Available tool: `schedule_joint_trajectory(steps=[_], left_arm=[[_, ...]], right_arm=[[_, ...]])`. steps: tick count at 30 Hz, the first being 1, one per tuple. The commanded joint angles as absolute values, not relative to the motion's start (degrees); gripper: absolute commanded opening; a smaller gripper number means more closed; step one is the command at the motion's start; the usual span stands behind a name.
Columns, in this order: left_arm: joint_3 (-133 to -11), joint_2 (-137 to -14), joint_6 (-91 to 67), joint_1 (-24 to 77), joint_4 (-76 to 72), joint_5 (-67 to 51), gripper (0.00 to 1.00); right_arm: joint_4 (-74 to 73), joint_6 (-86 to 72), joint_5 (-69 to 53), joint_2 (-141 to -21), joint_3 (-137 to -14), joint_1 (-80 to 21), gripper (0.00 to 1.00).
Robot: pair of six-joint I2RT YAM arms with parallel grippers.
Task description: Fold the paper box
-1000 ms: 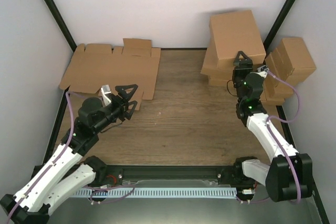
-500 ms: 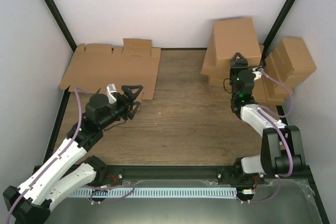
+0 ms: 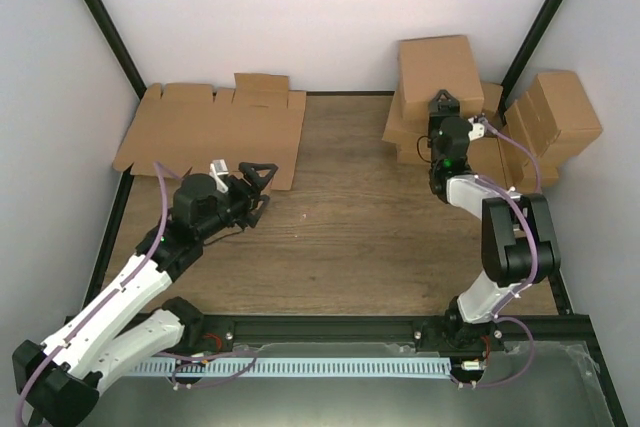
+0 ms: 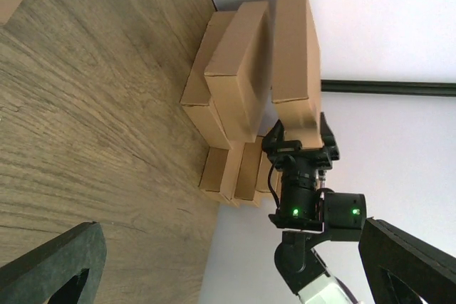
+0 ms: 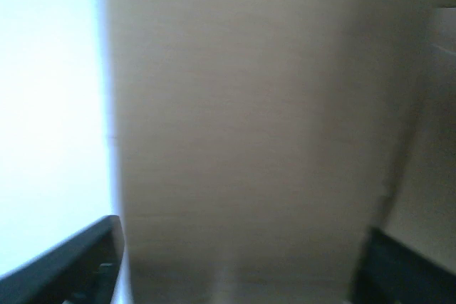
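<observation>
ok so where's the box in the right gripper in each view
top external: box at back right, over the stack.
left wrist: upper middle, the rightmost brown slab.
right wrist: fills most of the frame, blurred.
shared landmark: the right gripper clamped on the box's near end, with its fingers in the bottom corners.

The paper box (image 5: pixel 242 126) fills the right wrist view, blurred.

paper box (image 3: pixel 438 67): matt brown cardbd, smooth | table (image 3: pixel 350 232): wood-grain, matt | flat blanks (image 3: pixel 205 132): same matt cardbd
</observation>
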State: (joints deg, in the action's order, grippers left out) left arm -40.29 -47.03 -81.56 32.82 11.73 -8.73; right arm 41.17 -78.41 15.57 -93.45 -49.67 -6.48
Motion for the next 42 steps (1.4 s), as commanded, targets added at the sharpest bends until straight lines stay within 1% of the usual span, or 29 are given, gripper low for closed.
schedule_joint_trajectory(steps=[1,4,7,13,15,19,22,24,27,30,32,33,34,35,37,38,40,42], left_arm=[[-42.25,-47.89,-80.42,32.46,10.87,-9.6,1.0],[-42.65,-48.82,-80.21,32.43,10.53,-10.38,1.0],[-42.97,-49.53,-79.84,32.37,10.46,-11.21,1.0],[-43.02,-48.43,-79.32,32.43,11.58,-11.09,1.0],[-42.79,-47.69,-79.14,32.43,12.13,-10.71,1.0],[-42.48,-46.5,-78.8,32.43,12.86,-10.2,1.0],[-42.63,-46.48,-78.3,32.43,13.32,-10.5,1.0],[-42.85,-46.37,-77.68,32.39,13.66,-10.5,1.0],[-43.34,-46.52,-75.67,32.43,14.07,-10.35,1.0],[-44.76,-47.2,-72.24,32.43,15.88,-10.02,1.0],[-46.5,-47.92,-67.86,32.43,18.39,-8.95,1.0],[-47.69,-48.31,-65.11,32.43,20.22,-8.0,1.0],[-49.01,-48.72,-62.72,32.43,22.01,-6.5,1.0],[-50.24,-49.08,-60.16,32.43,23.87,-5.54,1.0],[-52.18,-49.73,-56.01,32.43,26.49,-4.1,1.0],[-52.98,-49.82,-54.46,32.43,27.36,-3.68,1.0],[-53.71,-49.64,-52.6,32.43,27.93,-3.56,1.0],[-53.52,-49.09,-52.06,32.46,27.59,-3.59,1.0]], right_arm=[[37.34,-80.18,17.55,-94.4,-54.24,-6.0,0.99],[19.91,-84.22,17.82,-93.22,-59.66,-5.98,1.0],[6.02,-86.39,18.05,-92.39,-64.89,-6.06,1.0],[-16.89,-88.89,17.89,-92.39,-74.0,-6.02,1.0],[-21.8,-89.9,16.08,-91.04,-73.97,-5.98,1.0],[-24.0,-90.5,11.95,-86.93,-69.6,-5.98,1.0],[-23.95,-85.36,8.76,-83.5,-67.26,-6.01,1.0],[-21.38,-76.02,6.2,-81.14,-66.38,-6.45,1.0],[-13.15,-55.76,1.07,-78.63,-65.59,-8.86,1.0],[-13.9,-39.84,-2.28,-79.55,-68.82,-11.42,0.99],[-14.79,-32.0,-2.23,-80.64,-70.24,-13.41,0.9],[-14.56,-28.27,-3.66,-81.58,-70.71,-14.02,0.83],[-15.04,-25.15,-5.46,-83.0,-71.68,-14.45,0.74],[-16.16,-23.38,-6.25,-84.64,-73.23,-14.79,0.67],[-19.39,-19.31,-7.69,-88.9,-77.74,-15.4,0.54],[-21.17,-17.97,-7.62,-91.48,-80.33,-15.74,0.49],[-23.57,-15.87,-5.9,-96.13,-84.89,-16.41,0.32],[-24.82,-14.9,-1.42,-100.74,-88.93,-17.3,0.16]])
